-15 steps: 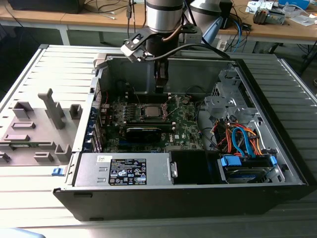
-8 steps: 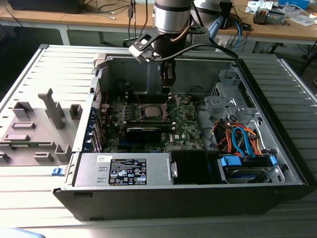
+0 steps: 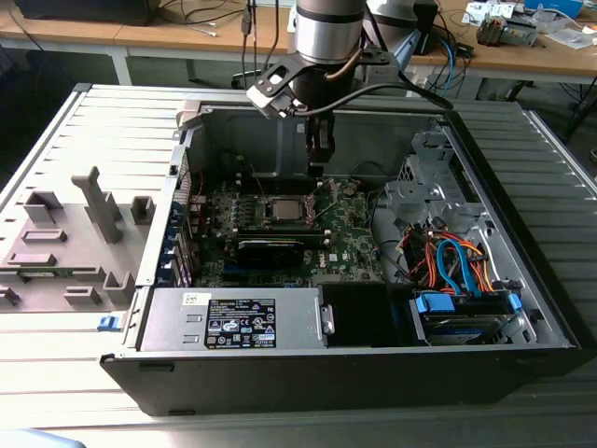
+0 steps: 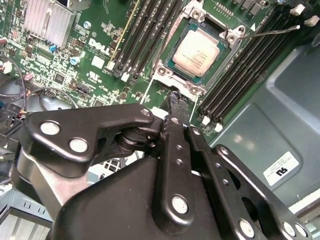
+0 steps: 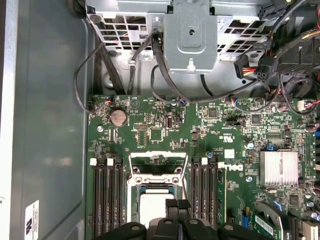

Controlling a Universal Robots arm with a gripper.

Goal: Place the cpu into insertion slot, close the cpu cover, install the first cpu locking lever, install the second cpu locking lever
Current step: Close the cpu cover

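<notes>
Silvery-grey cpu (image 4: 196, 51) (image 5: 152, 211) lies flat in the insertion slot (image 4: 161, 70), top face up, with the slot's silver rim around it. A thin wire lever (image 4: 272, 32) juts from one slot corner out across the neighbouring memory slots (image 4: 240, 70). No cover plate lies over the chip's edges.

Claw (image 4: 175, 96) (image 5: 178, 204): fingers pressed together, nothing pinched between them. In the second wrist view the tip stands just beside the slot's rim; whether it touches is not clear. In the exterior view the claw (image 3: 320, 168) hangs low over the board, near the slot and slightly toward the exterior view's right.

Black memory slots flank the slot on both sides in both wrist views. Around them is the green motherboard (image 5: 160, 135), with a coin cell (image 5: 118, 117) and a finned heat sink (image 5: 278, 167).

The board lies inside an open computer case (image 3: 522, 308), which lies on its side on a grey slatted counter (image 3: 56, 373). Grey power supply (image 3: 233, 322) sits along the near wall. Blue and orange cables (image 3: 457, 261) lie toward the exterior view's right. Grey fixture blocks (image 3: 98, 205) stand on the counter at the exterior view's left.
</notes>
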